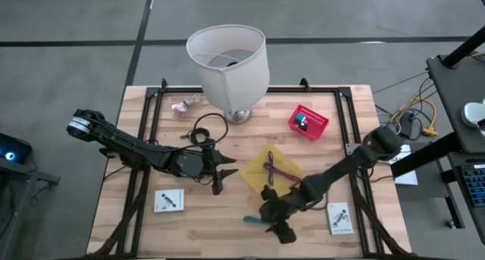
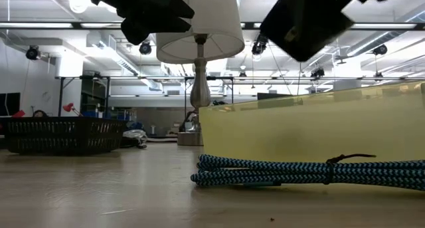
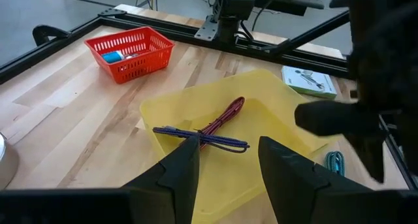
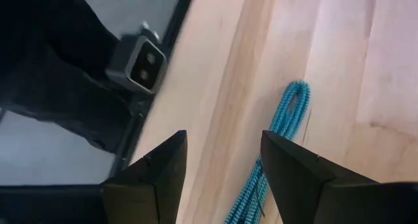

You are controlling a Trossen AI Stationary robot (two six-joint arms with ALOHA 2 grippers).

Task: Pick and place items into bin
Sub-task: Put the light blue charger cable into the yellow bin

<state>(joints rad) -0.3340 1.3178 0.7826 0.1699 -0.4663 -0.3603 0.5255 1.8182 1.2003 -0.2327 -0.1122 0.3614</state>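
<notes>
While 2 ties, a purple tie point(image 3: 202, 138) and a maroon tie point(image 3: 225, 114), already lie crossed inside the yellow bin point(image 1: 261, 186) at the centre of the high view, most items are still out on the table point(image 1: 356, 131).

Just below the bin's lower edge lies the teal tie point(image 1: 253, 220). Over it hovers the right gripper point(image 1: 279, 220), its jaws spread and holding nothing; in the right wrist view the tie shows partly between the 2 fingers. I judge it the next thing to pick.

At centre left, the left gripper point(image 1: 221, 173) hangs beside the bin, jaws spread and empty, pointing toward it.

Still to bin: a black cord point(image 1: 203, 129) above the left gripper, a white packet point(image 1: 169, 201) at lower left, another packet point(image 1: 340, 217) at lower right.

Around them: a white lamp point(image 1: 228, 67) at top centre, a red basket point(image 1: 308, 121) at upper right, a crinkled wrapper point(image 1: 184, 105) left of the lamp.

Both arms flank the bin closely, so they could crowd each other there.
</notes>
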